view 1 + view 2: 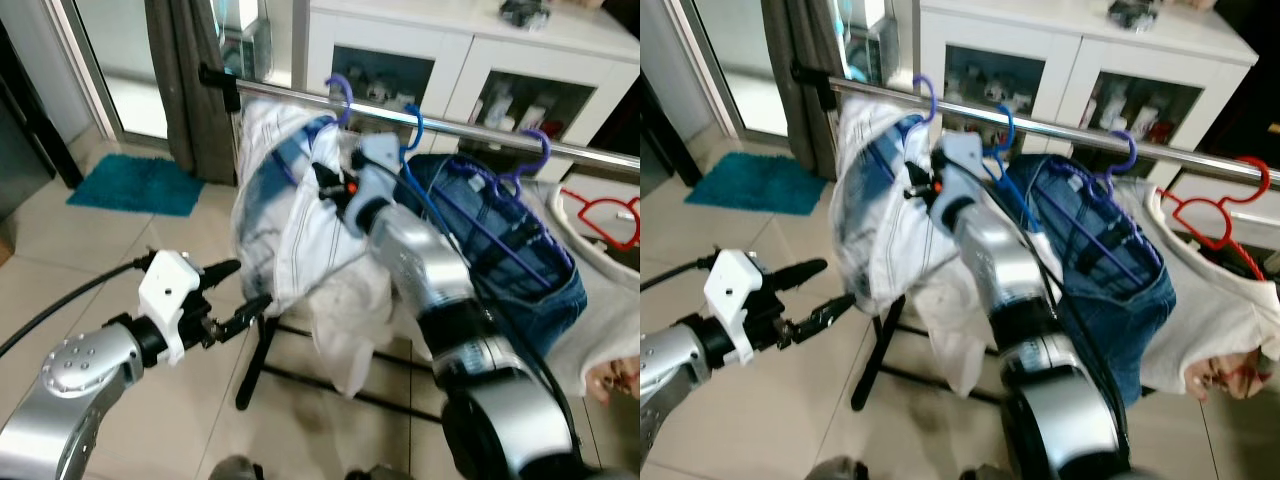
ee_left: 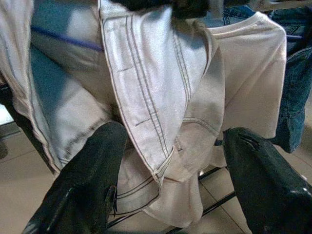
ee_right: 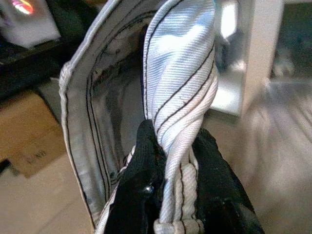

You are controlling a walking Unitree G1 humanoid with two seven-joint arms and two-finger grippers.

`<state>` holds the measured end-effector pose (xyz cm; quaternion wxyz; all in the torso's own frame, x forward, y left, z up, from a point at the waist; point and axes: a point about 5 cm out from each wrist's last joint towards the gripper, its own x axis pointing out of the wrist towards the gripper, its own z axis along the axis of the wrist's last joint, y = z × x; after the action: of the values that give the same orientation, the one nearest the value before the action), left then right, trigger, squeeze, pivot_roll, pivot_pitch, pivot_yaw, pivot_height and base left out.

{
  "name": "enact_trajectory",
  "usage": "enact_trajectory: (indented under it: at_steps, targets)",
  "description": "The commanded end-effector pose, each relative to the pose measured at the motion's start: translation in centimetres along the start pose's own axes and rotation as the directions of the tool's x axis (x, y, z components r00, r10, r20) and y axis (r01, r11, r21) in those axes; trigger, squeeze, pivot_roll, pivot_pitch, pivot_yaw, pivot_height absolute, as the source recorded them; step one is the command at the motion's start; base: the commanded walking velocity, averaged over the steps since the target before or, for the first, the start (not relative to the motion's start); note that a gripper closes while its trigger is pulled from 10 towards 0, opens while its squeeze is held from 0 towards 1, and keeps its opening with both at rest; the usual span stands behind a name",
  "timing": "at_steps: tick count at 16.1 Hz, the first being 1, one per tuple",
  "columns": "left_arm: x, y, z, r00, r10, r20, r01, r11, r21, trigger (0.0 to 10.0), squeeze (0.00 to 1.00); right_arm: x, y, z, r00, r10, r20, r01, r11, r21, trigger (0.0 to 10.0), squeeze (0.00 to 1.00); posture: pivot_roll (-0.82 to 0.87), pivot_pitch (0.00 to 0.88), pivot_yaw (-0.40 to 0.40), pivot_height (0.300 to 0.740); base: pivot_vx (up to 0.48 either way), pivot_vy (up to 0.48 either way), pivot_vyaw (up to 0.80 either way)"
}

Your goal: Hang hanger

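The left claw (image 1: pixel 238 287) hovers with fingers spread just beside the lower edge of the white trousers (image 1: pixel 300 235). The right claw (image 3: pixel 173 185) pinches a twisted fold of that cloth up near the blue hanger (image 1: pixel 341 97), whose hook sits on the steel rail (image 1: pixel 470 127). To finish well, steady the hem and release gently so the hook stays seated. Rightward hang jeans (image 1: pixel 530 270), then a red hanger (image 1: pixel 1230 215), crowding the rail.

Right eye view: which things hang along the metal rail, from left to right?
White garment on a purple hanger → white shirt on blue hanger → blue jeans on purple hanger → red hanger.
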<state>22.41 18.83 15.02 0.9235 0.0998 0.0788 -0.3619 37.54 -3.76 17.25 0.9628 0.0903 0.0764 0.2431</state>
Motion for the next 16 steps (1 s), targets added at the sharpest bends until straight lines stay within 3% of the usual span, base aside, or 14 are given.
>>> enact_trajectory:
  at_steps: [1, 4, 9, 11, 16]
  targets:
    - [-0.1, 0.1, 0.1, 1.0, -0.006, -0.001, 0.006, 1.0, 0.005, 10.0, 0.0, 0.4, -0.1, 1.0, 0.999, -0.038, 0.013, 0.038, 0.999, 0.015, 10.0, 0.0, 0.12, 0.065, -0.049, 0.74, 0.0, 0.0, 0.0]
    - [-0.2, 0.4, 0.3, 1.0, 0.017, 0.003, -0.017, 0.999, 0.027, 10.0, 0.0, 1.4, -0.1, 1.5, 0.994, -0.111, -0.011, 0.112, 0.992, 0.066, 10.0, 0.0, 0.12, 0.062, -0.051, 0.74, 0.0, 0.0, 0.0]
    - [-0.6, 3.4, 2.5, 0.964, 0.233, 0.124, -0.248, 0.962, 0.114, 10.0, 0.0, 1.9, -0.5, 0.9, 0.979, -0.192, -0.062, 0.198, 0.974, 0.107, 10.0, 0.0, 0.13, 0.068, -0.052, 0.74, 0.0, 0.0, 0.0]
    - [-0.6, 3.5, 2.8, 0.964, 0.228, 0.137, -0.244, 0.963, 0.117, 10.0, 0.0, 2.1, -0.4, 1.4, 0.981, -0.188, -0.04, 0.192, 0.973, 0.128, 10.0, 0.0, 0.13, 0.073, -0.048, 0.74, 0.0, 0.0, 0.0]
    - [-0.5, 3.3, 2.6, 0.971, 0.204, 0.126, -0.22, 0.968, 0.124, 10.0, 0.0, 2.3, -0.8, 2.1, 0.97, -0.238, -0.051, 0.241, 0.968, 0.065, 10.0, 0.0, 0.13, 0.078, -0.043, 0.74, 0.0, 0.0, 0.0]
